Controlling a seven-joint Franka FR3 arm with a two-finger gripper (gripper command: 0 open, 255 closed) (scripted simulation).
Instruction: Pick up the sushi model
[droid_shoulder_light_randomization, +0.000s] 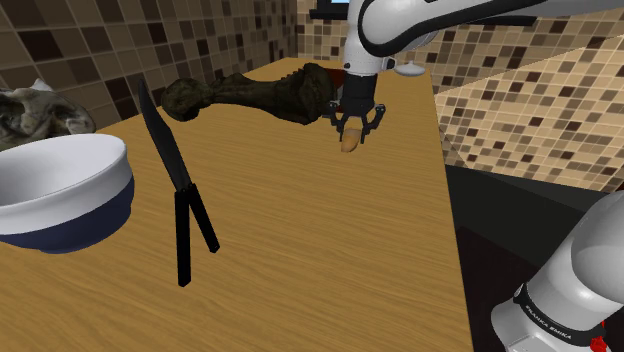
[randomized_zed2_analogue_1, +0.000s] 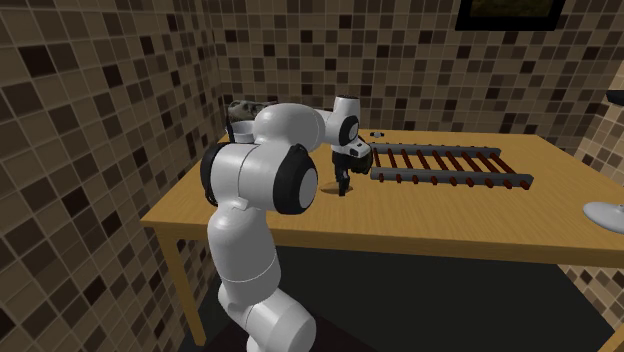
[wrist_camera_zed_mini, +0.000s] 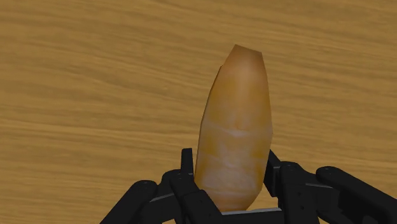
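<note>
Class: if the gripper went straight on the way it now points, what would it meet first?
The bare wooden tabletop. The gripper points down at it, and the orange sushi piece clasped in its jaws would likely touch first; the gap is unclear.

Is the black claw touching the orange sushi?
Touching. The wrist view shows the gripper with a black finger pressed against each side of the sushi, with no gap.
</note>
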